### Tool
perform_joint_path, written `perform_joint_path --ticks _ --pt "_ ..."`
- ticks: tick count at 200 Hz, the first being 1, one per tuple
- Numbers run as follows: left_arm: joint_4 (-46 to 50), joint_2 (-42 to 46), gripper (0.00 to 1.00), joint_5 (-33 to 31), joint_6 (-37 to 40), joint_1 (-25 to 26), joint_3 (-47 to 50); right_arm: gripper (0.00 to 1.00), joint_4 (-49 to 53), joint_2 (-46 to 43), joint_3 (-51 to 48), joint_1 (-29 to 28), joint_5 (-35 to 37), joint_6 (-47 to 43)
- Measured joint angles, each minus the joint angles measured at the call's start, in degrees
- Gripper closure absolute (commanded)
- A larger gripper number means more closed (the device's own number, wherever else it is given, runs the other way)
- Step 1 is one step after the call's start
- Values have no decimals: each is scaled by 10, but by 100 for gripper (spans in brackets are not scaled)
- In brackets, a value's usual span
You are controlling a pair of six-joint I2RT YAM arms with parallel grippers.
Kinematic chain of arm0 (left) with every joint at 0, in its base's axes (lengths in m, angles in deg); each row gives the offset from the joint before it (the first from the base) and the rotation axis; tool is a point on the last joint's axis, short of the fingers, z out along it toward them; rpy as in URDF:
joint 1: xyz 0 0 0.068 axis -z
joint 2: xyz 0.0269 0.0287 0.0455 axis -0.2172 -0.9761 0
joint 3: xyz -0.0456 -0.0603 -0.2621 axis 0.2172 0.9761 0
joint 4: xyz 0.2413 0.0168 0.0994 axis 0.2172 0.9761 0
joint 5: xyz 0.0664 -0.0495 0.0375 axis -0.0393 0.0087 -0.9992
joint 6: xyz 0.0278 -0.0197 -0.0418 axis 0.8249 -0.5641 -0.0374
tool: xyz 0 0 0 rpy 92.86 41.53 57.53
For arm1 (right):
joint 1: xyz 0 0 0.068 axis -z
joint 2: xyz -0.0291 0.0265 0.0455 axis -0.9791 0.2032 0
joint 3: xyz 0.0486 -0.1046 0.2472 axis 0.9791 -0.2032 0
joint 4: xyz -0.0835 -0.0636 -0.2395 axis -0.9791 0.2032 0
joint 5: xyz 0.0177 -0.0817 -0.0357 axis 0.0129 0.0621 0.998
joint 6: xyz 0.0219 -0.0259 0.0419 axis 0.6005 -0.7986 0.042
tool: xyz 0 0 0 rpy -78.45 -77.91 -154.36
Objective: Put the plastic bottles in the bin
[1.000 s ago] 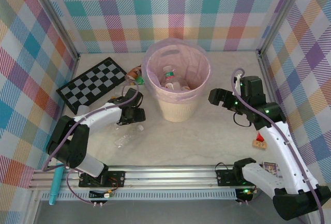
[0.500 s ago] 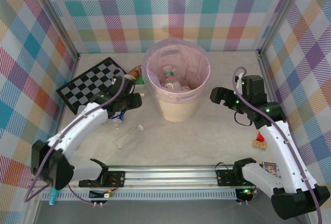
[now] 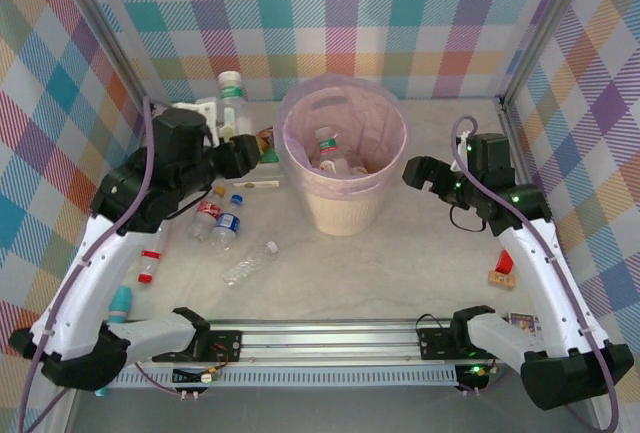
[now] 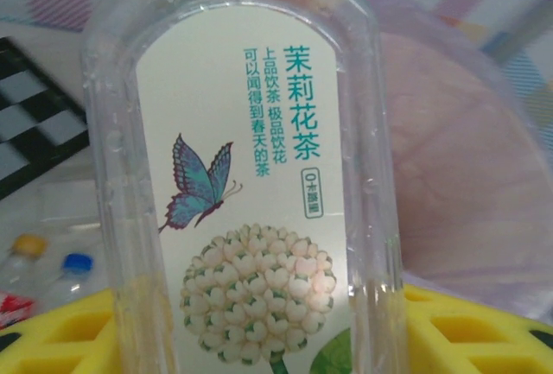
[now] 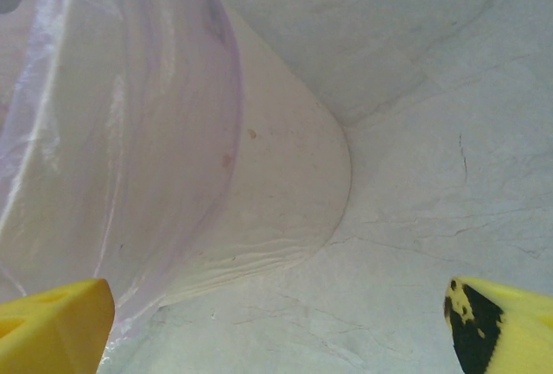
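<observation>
Up close, left jaws clamp a butterfly-labelled bottle, its white cap plain from above; right jaws gape wide.

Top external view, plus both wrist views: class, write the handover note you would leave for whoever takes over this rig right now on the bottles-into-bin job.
Left gripper: shut on a butterfly-label bottle, lifted upright, left of the bin.
Right gripper: open, empty, right of the bin.
Done: several bottles lie inside the bin.
Left: drop the held bottle in, then collect from the table the red-label bottle, blue-cap bottle, clear bottle and red-banded bottle.
</observation>
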Motion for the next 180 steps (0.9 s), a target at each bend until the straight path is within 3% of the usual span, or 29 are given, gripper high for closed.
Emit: perform_joint_path --ticks 37,72,128,154,180 --pt "-3 -154 68 23 35 65 -130 1 7 1 0 17 4 13" --pt "0 -284 69 35 59 96 -211 1 22 -3 -12 80 0 19" --pt "24 -388 68 46 73 126 -265 1 28 -12 -36 117 -17 19" --pt "35 -411 62 57 75 135 -261 1 28 -14 -43 117 -26 19" --pt "34 -413 41 70 74 137 -236 1 28 -14 -51 117 -30 19"
